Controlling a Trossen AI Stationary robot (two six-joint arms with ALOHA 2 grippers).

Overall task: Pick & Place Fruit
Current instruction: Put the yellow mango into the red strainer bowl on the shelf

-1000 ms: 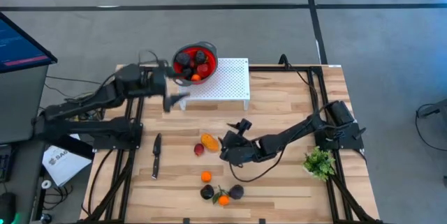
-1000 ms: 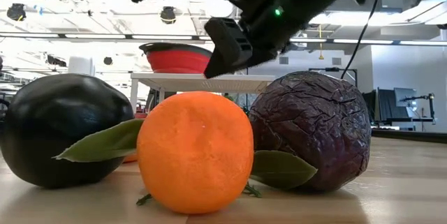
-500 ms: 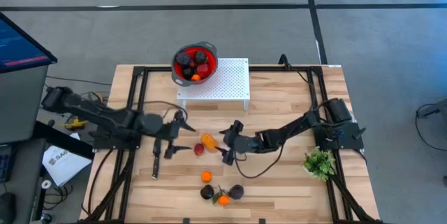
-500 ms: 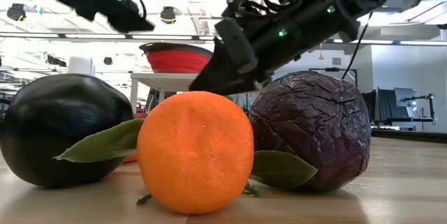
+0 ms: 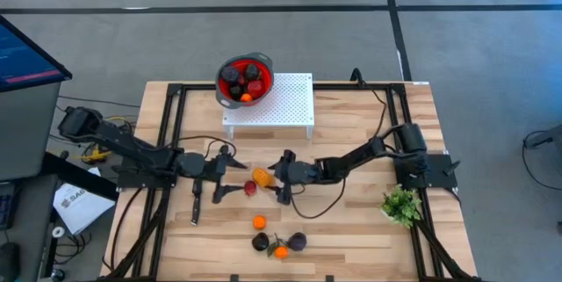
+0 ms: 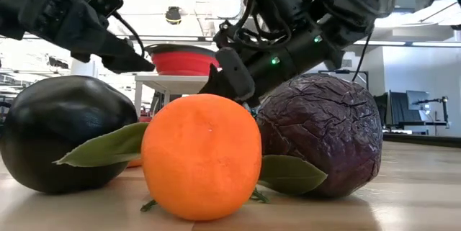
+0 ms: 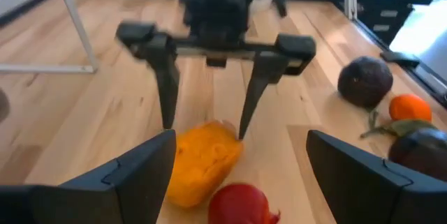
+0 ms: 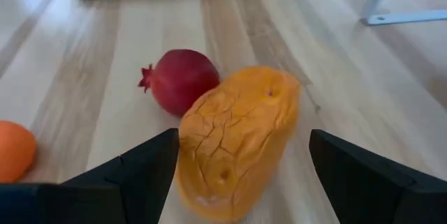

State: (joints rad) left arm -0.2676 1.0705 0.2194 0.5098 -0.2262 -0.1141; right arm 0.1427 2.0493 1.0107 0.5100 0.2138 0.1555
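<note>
An oblong orange-yellow fruit (image 5: 261, 177) and a red fruit (image 5: 250, 188) lie side by side on the table's middle. My right gripper (image 5: 276, 181) is open; its fingers stand on either side of the oblong fruit (image 8: 237, 140), coming from the right. My left gripper (image 5: 230, 177) faces it from the left, open, with the red fruit (image 7: 237, 203) just before its fingertips. An orange ball (image 5: 259, 222) lies nearer. At the near edge rest a black fruit (image 6: 61, 134), an orange ball (image 6: 202, 155) and a purple fruit (image 6: 320, 134). Several fruits fill the red bowl (image 5: 245, 80).
The bowl stands on a white perforated stand (image 5: 281, 102) at the far middle. A black knife (image 5: 196, 205) lies left of the fruit, close to my left gripper. A green leafy sprig (image 5: 401, 205) sits at the right edge. Bare wood lies at the near left.
My left gripper has swung from beside the bowl down and toward the near edge, and now sits low, left of the red fruit. My right gripper has tipped down and gone left toward the oblong fruit. The fruits have stayed where they were.
</note>
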